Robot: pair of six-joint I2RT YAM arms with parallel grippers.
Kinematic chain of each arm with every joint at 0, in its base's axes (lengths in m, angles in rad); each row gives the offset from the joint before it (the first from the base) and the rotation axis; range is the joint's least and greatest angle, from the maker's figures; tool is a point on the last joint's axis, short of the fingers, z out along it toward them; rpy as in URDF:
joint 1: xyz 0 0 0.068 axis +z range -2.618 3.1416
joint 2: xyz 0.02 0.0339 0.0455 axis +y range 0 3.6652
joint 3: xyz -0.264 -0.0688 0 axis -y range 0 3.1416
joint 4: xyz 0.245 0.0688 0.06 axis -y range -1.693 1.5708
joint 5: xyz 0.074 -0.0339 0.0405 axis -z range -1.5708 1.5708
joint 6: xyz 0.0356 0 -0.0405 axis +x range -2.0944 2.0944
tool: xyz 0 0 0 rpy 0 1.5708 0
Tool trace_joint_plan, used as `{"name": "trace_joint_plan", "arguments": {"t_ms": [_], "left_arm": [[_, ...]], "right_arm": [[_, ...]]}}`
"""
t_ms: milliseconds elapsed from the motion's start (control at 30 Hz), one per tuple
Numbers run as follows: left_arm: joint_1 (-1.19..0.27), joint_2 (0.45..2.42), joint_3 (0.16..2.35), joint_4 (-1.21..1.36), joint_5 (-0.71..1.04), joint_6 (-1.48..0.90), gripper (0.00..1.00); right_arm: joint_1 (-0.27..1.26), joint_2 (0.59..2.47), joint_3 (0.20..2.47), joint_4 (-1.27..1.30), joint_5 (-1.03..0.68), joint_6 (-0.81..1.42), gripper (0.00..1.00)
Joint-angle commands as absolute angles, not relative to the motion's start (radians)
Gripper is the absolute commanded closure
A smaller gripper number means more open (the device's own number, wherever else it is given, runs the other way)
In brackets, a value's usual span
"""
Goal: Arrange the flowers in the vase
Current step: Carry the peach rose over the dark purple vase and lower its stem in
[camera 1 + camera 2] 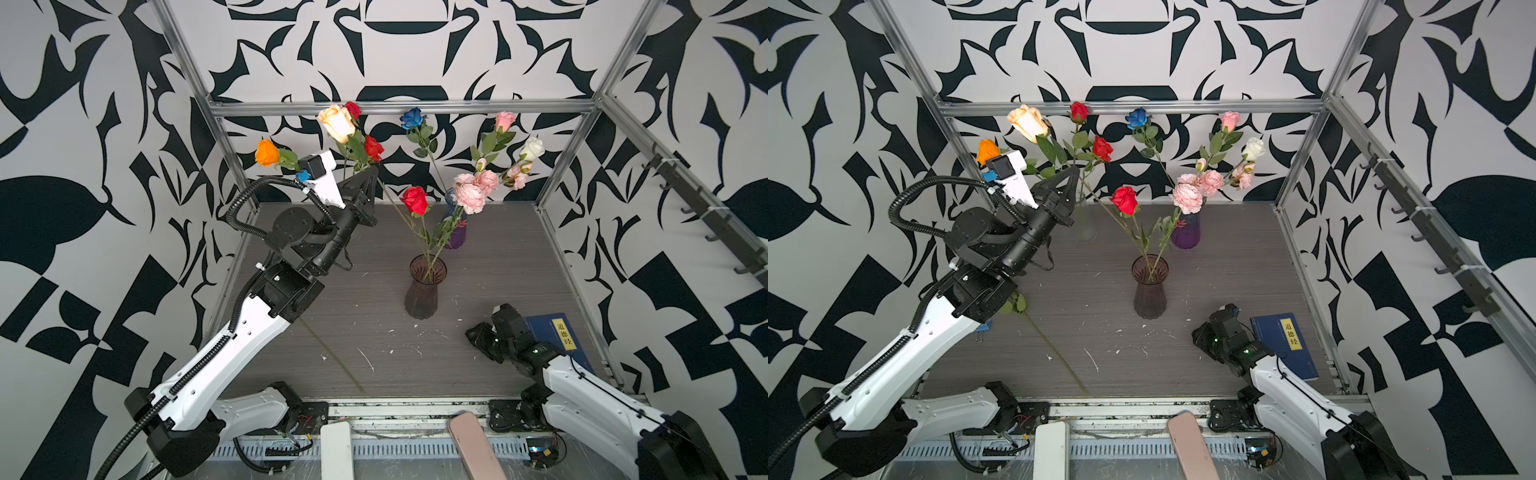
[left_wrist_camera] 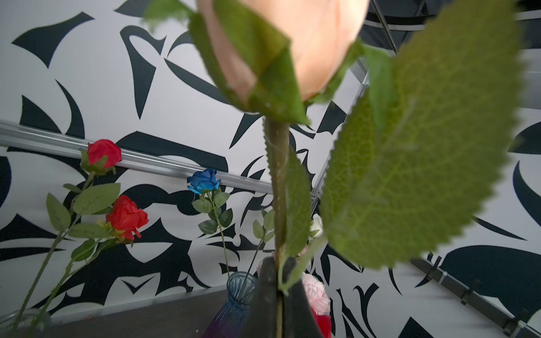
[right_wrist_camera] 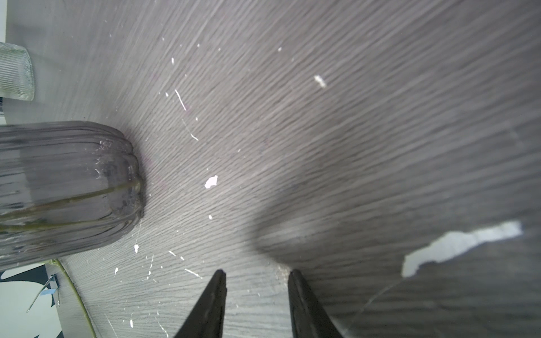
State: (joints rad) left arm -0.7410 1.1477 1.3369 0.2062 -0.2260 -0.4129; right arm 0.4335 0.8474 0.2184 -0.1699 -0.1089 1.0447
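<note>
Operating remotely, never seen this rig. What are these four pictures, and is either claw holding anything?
Two robot arms with two-finger grippers work over a grey table. Two pictures look down from overhead; the others come from a camera on each wrist. The left gripper is shut on the stem of a peach rose, held high. The right gripper is open, empty, low over the table near a blue book. A dark vase stands mid-table with flowers in it; a purple vase and a clear vase stand behind. One loose stem lies on the table.
</note>
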Motion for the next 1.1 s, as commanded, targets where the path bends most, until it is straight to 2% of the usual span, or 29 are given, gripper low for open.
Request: {"name": "trace_joint_plan", "arguments": {"t_ms": [0,700,933,1067], "left_arm": [[-0.744,1.128,1.307,0.185,-0.223,-0.437,1.00],[-0.745,1.136,1.246,0.226,-0.254,-0.478,1.00],[-0.825,1.183,1.366,0.076,-0.491,-0.285,1.00],[-0.834,1.204,1.424,-0.016,-0.518,-0.242,1.00]], "right_arm": [[0.430,0.851,0.214,-0.181,-0.107,1.040,0.61],[0.429,0.871,0.219,-0.173,-0.112,1.037,0.61],[0.427,0.851,0.213,-0.179,-0.110,1.040,0.61],[0.427,0.859,0.214,-0.175,-0.112,1.039,0.61]]}}
